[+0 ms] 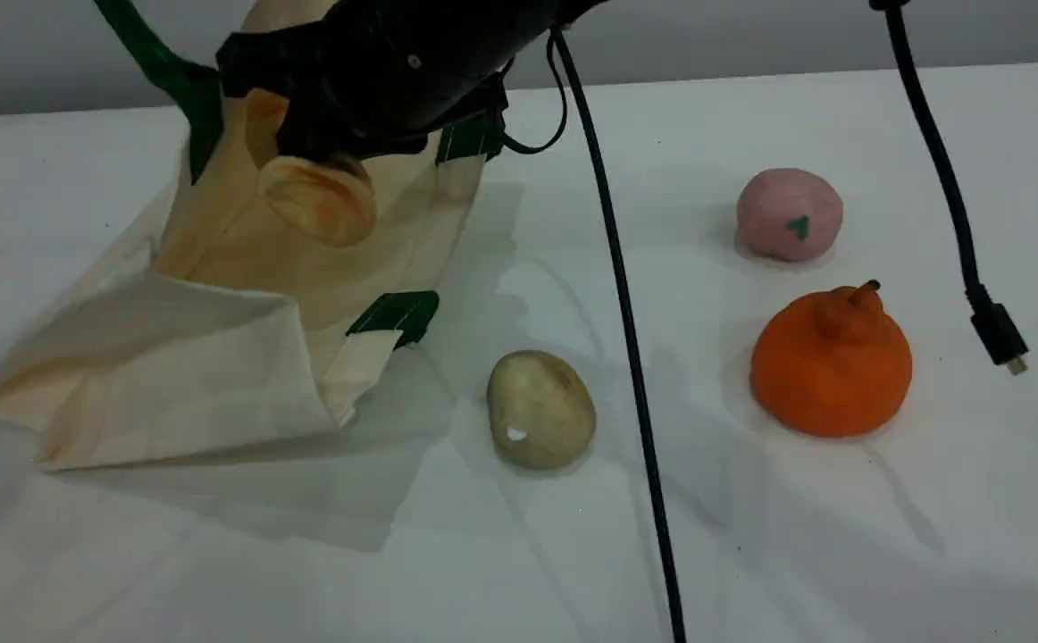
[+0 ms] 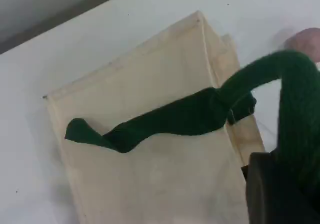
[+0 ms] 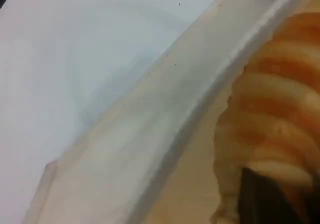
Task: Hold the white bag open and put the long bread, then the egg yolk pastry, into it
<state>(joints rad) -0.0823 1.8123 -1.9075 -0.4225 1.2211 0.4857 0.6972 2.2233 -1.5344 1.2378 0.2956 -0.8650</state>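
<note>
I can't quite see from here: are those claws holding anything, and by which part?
Left gripper holds the white bag by its green strap handle. Right gripper holds the long bread; exactly where, cannot be told.

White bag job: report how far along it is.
Done: the left gripper is shut on the green strap handle, lifting the white bag open. In hand: the right gripper holds the long bread at the bag's mouth, not yet released. Left: the egg yolk pastry lies on the table, beside the bag.
</note>
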